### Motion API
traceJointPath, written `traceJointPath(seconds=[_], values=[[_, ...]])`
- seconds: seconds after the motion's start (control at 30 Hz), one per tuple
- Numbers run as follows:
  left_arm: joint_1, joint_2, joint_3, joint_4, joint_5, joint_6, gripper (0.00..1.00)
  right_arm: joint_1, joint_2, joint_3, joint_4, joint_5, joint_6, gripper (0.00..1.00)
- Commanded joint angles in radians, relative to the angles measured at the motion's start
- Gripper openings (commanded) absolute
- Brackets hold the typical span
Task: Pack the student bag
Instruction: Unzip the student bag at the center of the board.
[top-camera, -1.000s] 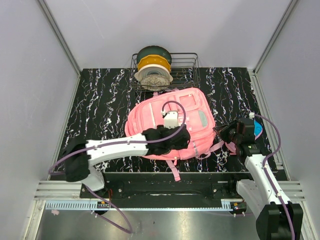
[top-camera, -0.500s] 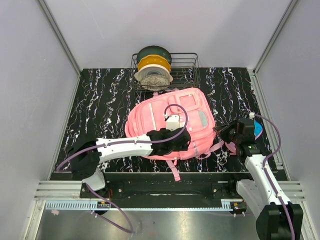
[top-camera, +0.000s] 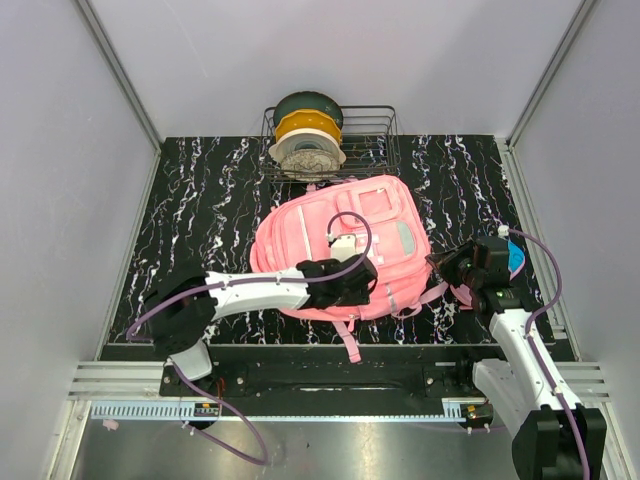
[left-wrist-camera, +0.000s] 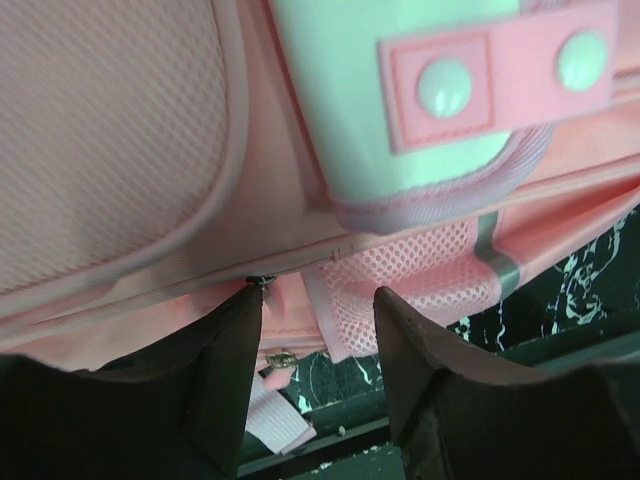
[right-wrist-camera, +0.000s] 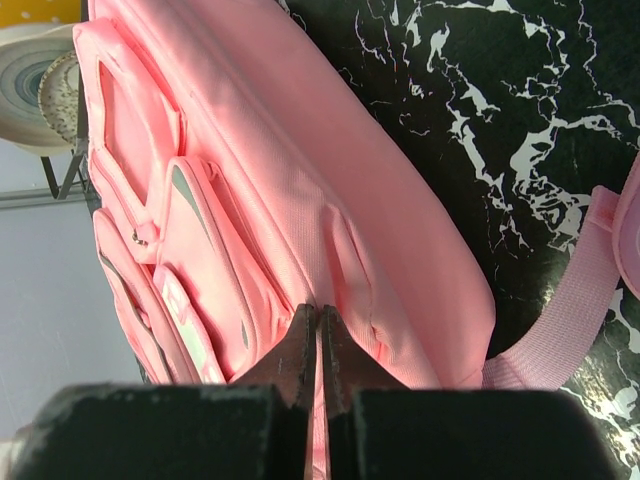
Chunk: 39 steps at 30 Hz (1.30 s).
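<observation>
The student bag (top-camera: 345, 235) is a large pink backpack lying flat in the middle of the black marble table. My left gripper (top-camera: 358, 290) hovers over its near edge. In the left wrist view the left gripper (left-wrist-camera: 318, 305) is open, with its fingers (left-wrist-camera: 225, 365) either side of the bag's mesh side pocket (left-wrist-camera: 410, 285). A zip pull (left-wrist-camera: 262, 282) sits at the left fingertip. My right gripper (top-camera: 452, 268) is at the bag's right side. In the right wrist view it (right-wrist-camera: 318, 318) is shut on a pinch of the bag's pink fabric (right-wrist-camera: 300, 170).
A wire basket (top-camera: 375, 140) at the back holds stacked bowls and plates. A small blue-ended item (top-camera: 514, 258) lies beside the right wrist. Pink straps (top-camera: 348, 342) trail over the table's near edge. Grey walls stand on both sides.
The left arm has moved lower, and its gripper has shifted slightly toward the bag's near edge. The right arm and the bag have not moved.
</observation>
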Motion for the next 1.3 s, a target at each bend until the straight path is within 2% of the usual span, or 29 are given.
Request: traceJointPath(seconds=[0.0,0.47,0.6,0.73,0.93,0.97,1.07,1.1,1.27], values=[[-0.016,0.019,-0.038,0.054,0.055,-0.039,0.52,0.003,-0.016,0.024,0.043,-0.007,0.006,0.00],[0.010,0.056,-0.012,0.030,-0.036,-0.073,0.52,0.003,-0.012,0.025,0.045,-0.013,0.004,0.00],[0.037,0.045,-0.039,0.034,-0.053,-0.090,0.41,0.003,-0.016,0.024,0.043,-0.011,0.007,0.00],[0.042,0.040,-0.044,0.034,-0.063,-0.086,0.21,0.005,-0.015,0.022,0.045,-0.013,0.007,0.00],[0.042,0.063,-0.044,0.027,-0.057,-0.087,0.18,0.005,-0.010,0.019,0.051,-0.017,0.009,0.01],[0.042,0.063,-0.051,0.027,-0.059,-0.092,0.10,0.003,-0.010,0.021,0.051,-0.017,0.009,0.01],[0.042,0.060,-0.064,0.034,-0.060,-0.092,0.05,0.005,-0.012,0.021,0.053,-0.019,0.009,0.01],[0.042,0.057,-0.062,0.034,-0.063,-0.087,0.00,0.005,-0.010,0.019,0.053,-0.017,0.009,0.01],[0.037,0.011,-0.051,0.030,-0.071,-0.007,0.00,0.005,-0.004,0.024,0.051,-0.007,0.004,0.00]])
